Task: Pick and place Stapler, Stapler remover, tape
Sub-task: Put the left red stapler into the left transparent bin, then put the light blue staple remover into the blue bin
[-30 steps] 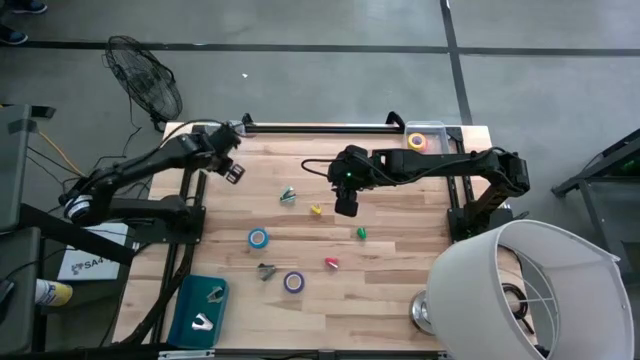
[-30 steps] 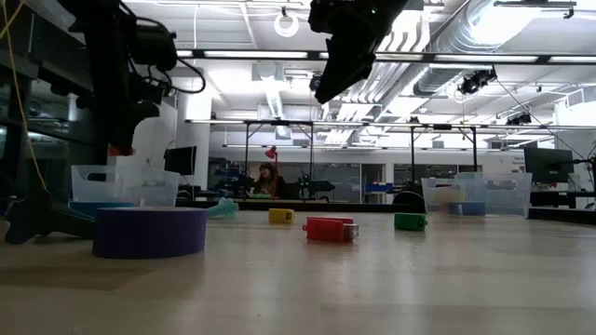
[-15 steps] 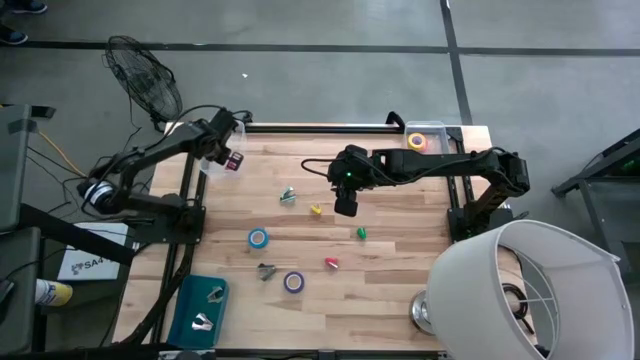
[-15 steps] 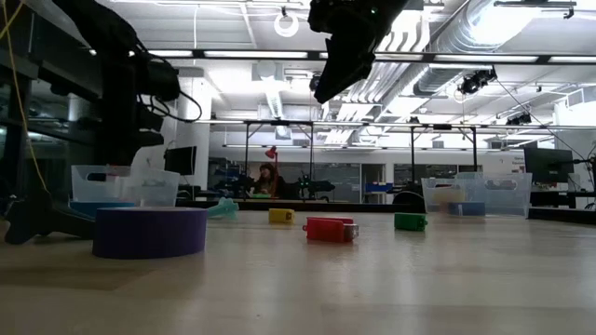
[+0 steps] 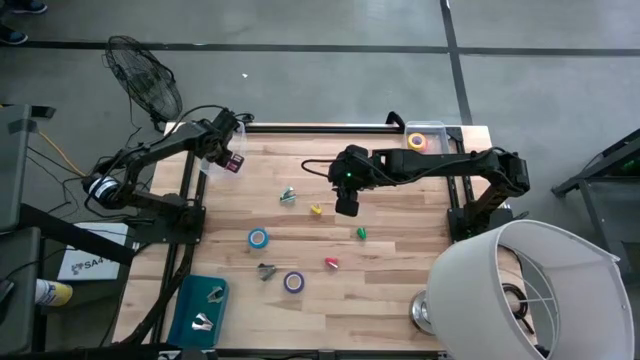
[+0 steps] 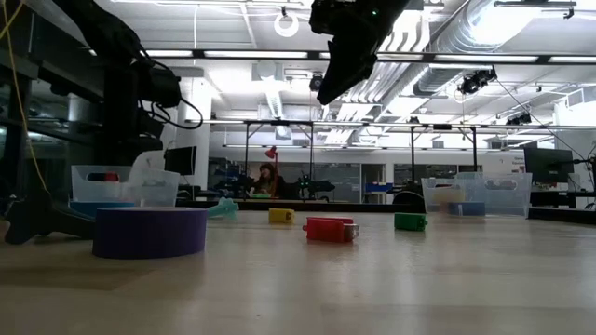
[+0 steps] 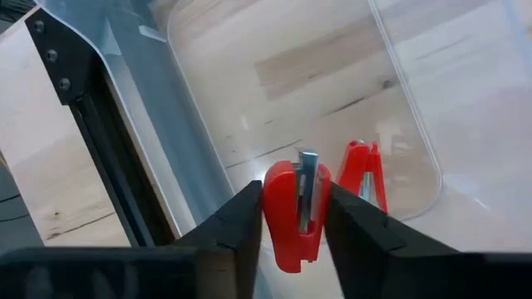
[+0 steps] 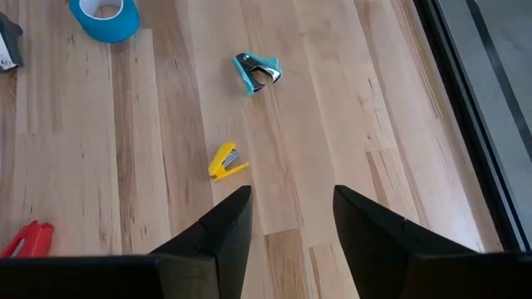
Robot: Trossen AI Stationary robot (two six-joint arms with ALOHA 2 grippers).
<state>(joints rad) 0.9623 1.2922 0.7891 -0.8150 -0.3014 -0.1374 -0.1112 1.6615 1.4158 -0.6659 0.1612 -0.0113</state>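
Left gripper (image 7: 287,218) jaws apparently hold red stapler (image 7: 293,212) over clear bin (image 7: 199,158).

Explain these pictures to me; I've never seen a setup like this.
Two dark robot arms work at a wooden table. One picture looks straight down from above, one looks level across the tabletop, and two come from cameras on the arms' wrists.

The left gripper is at the table's far left corner, over a clear plastic bin. A small red stapler sits between its fingers, and another red piece lies in the bin below.

The right gripper hangs open above the middle of the table, holding nothing.

Loose on the table: a yellow stapler, a teal staple remover, a blue tape roll, a purple tape roll, a green stapler, another red stapler.
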